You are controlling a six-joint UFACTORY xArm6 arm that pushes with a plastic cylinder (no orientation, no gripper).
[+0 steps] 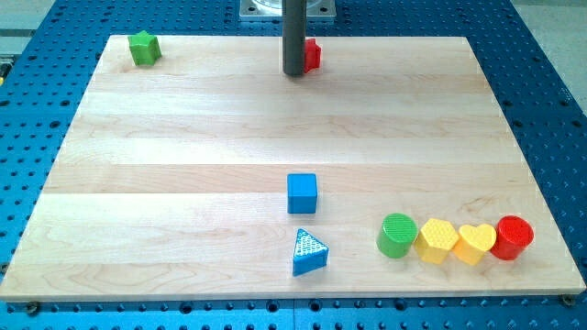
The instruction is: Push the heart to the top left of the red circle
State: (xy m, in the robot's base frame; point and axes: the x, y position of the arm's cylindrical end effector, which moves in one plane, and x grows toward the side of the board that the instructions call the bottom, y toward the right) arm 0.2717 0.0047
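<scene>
Approach step: my tip [294,72], a bare rod with no claw, sits at the counter's [183,137] top edge, touching nothing yellow; heart [475,243] at bottom right abuts red circle [513,237], needing a long reach.

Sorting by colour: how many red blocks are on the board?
2: the red cylinder at the view's bottom right, and a red block at the top edge, partly hidden behind my tip.

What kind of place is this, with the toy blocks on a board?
Probably a robotics lab bench: a wooden board sits on a blue perforated table, my tip rests beside a red block, and the yellow heart touches the red circle.
</scene>
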